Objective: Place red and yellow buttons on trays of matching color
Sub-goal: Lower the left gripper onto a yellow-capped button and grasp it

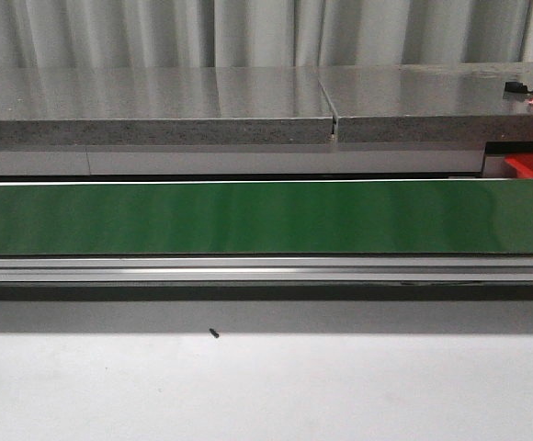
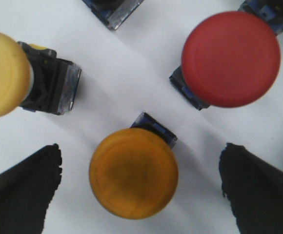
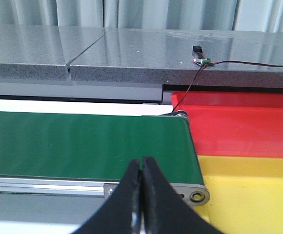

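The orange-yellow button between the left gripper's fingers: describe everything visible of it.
In the left wrist view the orange-yellow button shows a round, domed, matte cap, seemingly plastic, seen from above. A dark base with a blue edge and a clear rim peeks out behind the cap. It stands cap-up on the white surface, between the open left gripper's black fingers, which touch neither side. A pale yellow button and a red button lie nearby, apart from it.
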Robot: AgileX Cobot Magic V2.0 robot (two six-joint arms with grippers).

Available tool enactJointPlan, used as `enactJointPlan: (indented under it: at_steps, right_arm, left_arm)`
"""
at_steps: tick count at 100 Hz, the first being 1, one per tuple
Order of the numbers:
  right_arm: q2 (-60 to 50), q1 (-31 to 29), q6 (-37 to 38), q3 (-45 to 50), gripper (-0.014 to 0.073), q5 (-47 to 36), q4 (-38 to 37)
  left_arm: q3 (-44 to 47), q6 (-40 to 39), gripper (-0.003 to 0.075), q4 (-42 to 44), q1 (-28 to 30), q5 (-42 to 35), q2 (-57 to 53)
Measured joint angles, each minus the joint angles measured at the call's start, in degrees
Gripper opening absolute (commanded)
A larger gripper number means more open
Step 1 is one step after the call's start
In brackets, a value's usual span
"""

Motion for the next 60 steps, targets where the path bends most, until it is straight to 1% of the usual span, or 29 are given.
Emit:
enactJointPlan:
  at_steps: [9, 18, 30, 49, 60]
  right_arm:
    - [0.00, 0.00, 0.00, 0.00, -0.0068, 0.00, 0.00]
    - [0.00, 0.00, 0.00, 0.00, -0.0068, 0.00, 0.00]
    - [0.00, 0.00, 0.00, 0.00, -0.0068, 0.00, 0.00]
    - [0.00, 0.00, 0.00, 0.00, -0.0068, 0.00, 0.00]
    - [0.00, 0.00, 0.00, 0.00, -0.0068, 0.00, 0.00]
  left_arm:
    - [0.00, 0.00, 0.0608, 0.00, 0.00, -0.44, 0.00]
    - [0.00, 0.00, 0.0559, 0.00, 0.00, -0.53, 0.00]
    - [0.00, 0.00, 0.0445, 0.00, 0.00, -0.53, 0.00]
    - [0.00, 0.00, 0.0228, 0.00, 0.00, -0.53, 0.00]
    - [0.00, 0.09, 0.0128, 0.00, 0.00, -0.53, 0.00]
